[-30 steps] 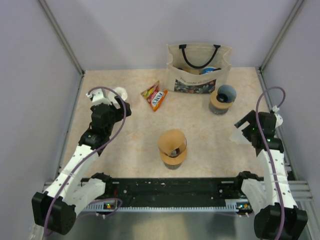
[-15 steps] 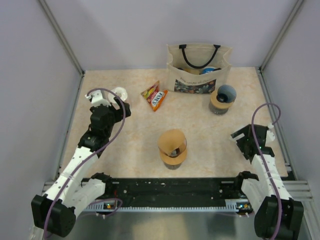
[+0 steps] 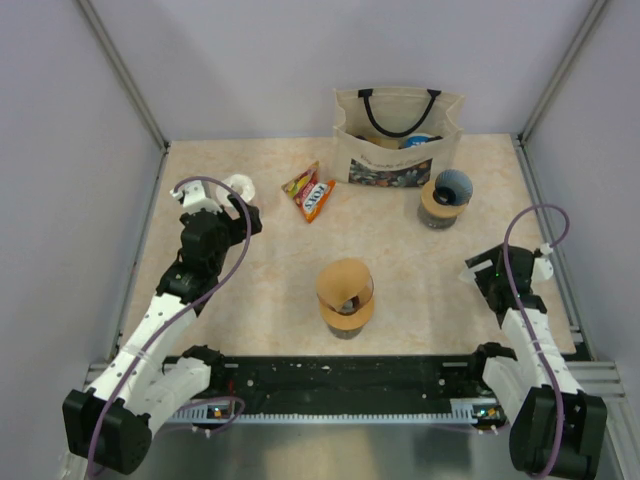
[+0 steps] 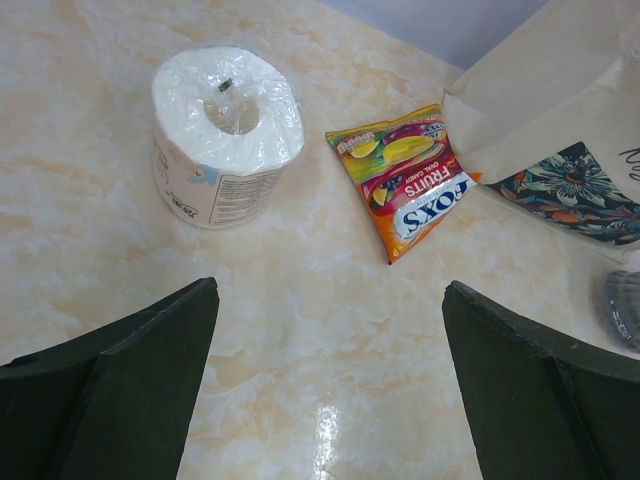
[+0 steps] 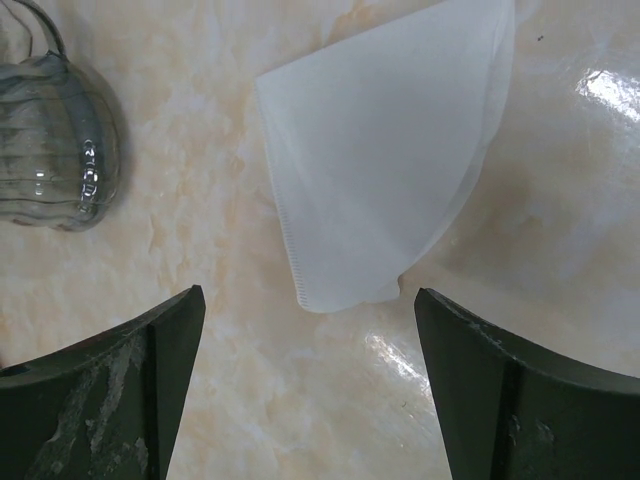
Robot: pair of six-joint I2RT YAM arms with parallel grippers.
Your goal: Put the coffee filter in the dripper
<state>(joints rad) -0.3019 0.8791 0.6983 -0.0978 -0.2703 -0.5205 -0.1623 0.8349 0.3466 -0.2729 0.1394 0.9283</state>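
Right wrist view: my right gripper (image 5: 308, 300) hangs spread, grasping nothing, over the coffee filter (image 5: 385, 160) lying flat on the table (image 5: 200, 250). Pinching such thin paper could crumple or skid it. My left gripper (image 4: 330, 288) gapes empty.

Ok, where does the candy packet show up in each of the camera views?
Top external: the candy packet lies at the back of the table, left of centre, just left of the cloth bag.
Left wrist: upper middle, between the paper roll and the cloth bag.
Right wrist: not in it.
Shared landmark: the cloth bag, in those two views; the right wrist shares the marbled table.
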